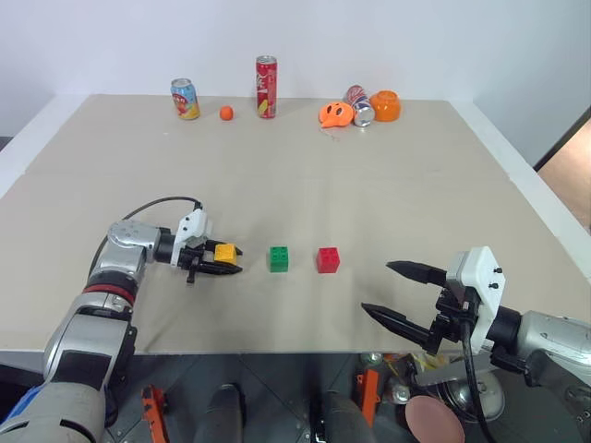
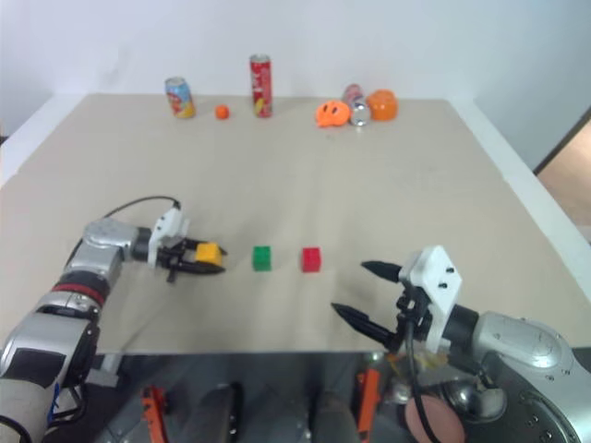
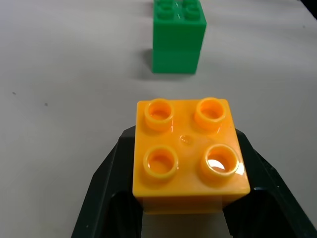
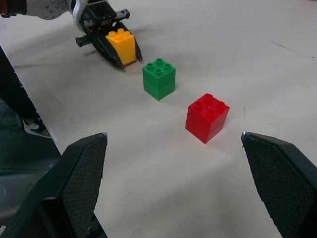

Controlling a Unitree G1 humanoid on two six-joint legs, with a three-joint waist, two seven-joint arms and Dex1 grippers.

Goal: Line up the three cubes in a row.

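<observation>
Nearest me, lower right, right gripper (image 1: 399, 290) hangs with fingers spread, empty. Left gripper (image 1: 222, 258) I see clamped on yellow cube (image 1: 224, 251), beside green cube (image 1: 279, 258) and red cube (image 1: 328, 259), mid-frame.

You've got silver-grey arms w/ black joints, red band on left forearm (image 1: 103, 289), black cable, white wrist housing (image 1: 479, 274), black tapered fingers (image 1: 399, 320).

green cube (image 3: 179, 37) top cropped (left wrist view)
</observation>
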